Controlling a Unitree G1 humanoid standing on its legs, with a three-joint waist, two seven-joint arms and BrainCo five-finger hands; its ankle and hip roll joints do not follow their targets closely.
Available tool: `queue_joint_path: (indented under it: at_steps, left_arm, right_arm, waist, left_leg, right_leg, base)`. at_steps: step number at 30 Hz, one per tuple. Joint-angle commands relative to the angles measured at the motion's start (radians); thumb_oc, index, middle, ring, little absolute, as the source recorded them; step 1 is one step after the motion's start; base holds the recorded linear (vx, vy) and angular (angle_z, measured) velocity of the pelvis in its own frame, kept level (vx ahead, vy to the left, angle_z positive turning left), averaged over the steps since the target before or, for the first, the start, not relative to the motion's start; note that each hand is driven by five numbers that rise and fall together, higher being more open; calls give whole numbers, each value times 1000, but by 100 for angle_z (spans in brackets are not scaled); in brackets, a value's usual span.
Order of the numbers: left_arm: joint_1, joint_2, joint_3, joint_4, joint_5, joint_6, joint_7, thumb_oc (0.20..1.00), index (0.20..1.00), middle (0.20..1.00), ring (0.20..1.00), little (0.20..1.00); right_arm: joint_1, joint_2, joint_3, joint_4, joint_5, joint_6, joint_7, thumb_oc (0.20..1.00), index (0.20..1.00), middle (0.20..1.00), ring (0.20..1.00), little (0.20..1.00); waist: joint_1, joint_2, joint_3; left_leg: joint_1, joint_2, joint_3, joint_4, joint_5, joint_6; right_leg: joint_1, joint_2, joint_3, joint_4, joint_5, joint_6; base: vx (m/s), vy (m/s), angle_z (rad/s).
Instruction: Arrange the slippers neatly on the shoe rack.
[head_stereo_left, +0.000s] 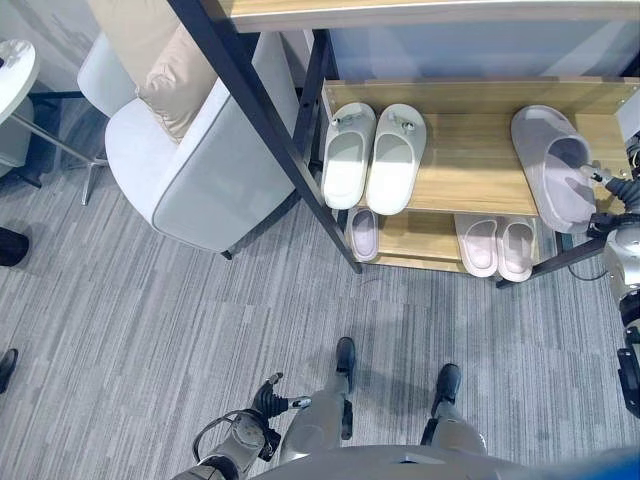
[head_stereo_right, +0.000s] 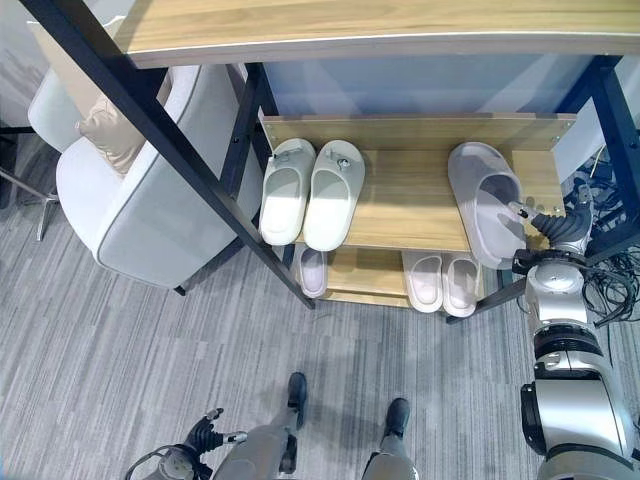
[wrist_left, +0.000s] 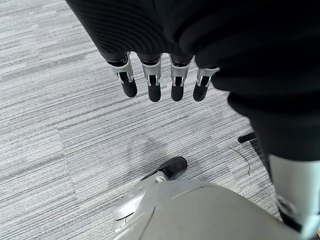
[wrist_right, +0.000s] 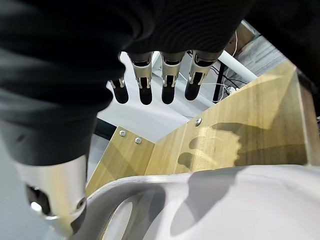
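Right eye view is showing the robot's right hand (head_stereo_right: 556, 224) hovering at the right end of the wooden shoe rack with black metal frame (head_stereo_right: 410, 200), its fingers (wrist_right: 168, 82) extended straight and nearly level just beside the large pale grey slipper (head_stereo_right: 485, 203), which is lying on the middle shelf. A pair of white slippers (head_stereo_right: 305, 192) is sitting side by side at that shelf's left end, well apart from it. Smaller pale slippers (head_stereo_right: 443, 282) are resting on the lower shelf. The left hand (head_stereo_left: 275, 400) is hanging low over the grey carpeted floor (head_stereo_left: 150, 320), fingers loosely extended, holding nothing.
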Motion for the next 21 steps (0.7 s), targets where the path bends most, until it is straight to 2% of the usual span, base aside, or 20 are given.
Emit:
queue_joint_path:
  at_steps: [1,9,11,18,21]
  left_arm:
    - [12,-4,-58,90,-11,-3,3,1000,1000,1000,1000,1000]
    - [-3,8,-56,78,-34,-15,8,1000,1000,1000,1000,1000]
    - [-11,14,-82,68,-8,-19,13,1000,1000,1000,1000,1000]
    - [-22,21,-65,55,-49,-25,23,1000,1000,1000,1000,1000]
    - [-23,26,-87,49,-22,-28,26,1000,1000,1000,1000,1000]
  right_arm:
    - [-83,-90,52,-14,7,-35,-22,1000,1000,1000,1000,1000]
    - [-155,-119,111,31,-15,-23,-17,1000,1000,1000,1000,1000]
    - [-194,-132,152,60,-41,-14,-16,1000,1000,1000,1000,1000]
    - [-252,-146,235,98,-124,9,-20,1000,1000,1000,1000,1000]
    - [-282,-141,264,117,-156,13,-28,1000,1000,1000,1000,1000]
  waist:
    - [14,-39,-5]
    - [20,-52,-1]
    - [24,-55,6]
    - [36,-55,23]
    - [46,-55,29]
  left_leg:
    - [-14,19,-39,7,-80,-84]
    - [-39,18,-38,7,-74,-87]
    - [-50,21,-38,7,-73,-89]
    - [-66,25,-33,7,-65,-96]
    - [-71,25,-37,7,-64,-99]
  right_leg:
    - [56,-53,42,11,-91,72]
    - [30,-48,47,11,-88,72]
    - [20,-45,44,11,-86,74]
    - [9,-39,36,11,-87,73]
    - [15,-39,22,11,-91,74]
  base:
    - [0,0,0]
    - [20,-13,-2]
    - [67,-24,0]
    - [16,-13,0]
    - [27,-32,6]
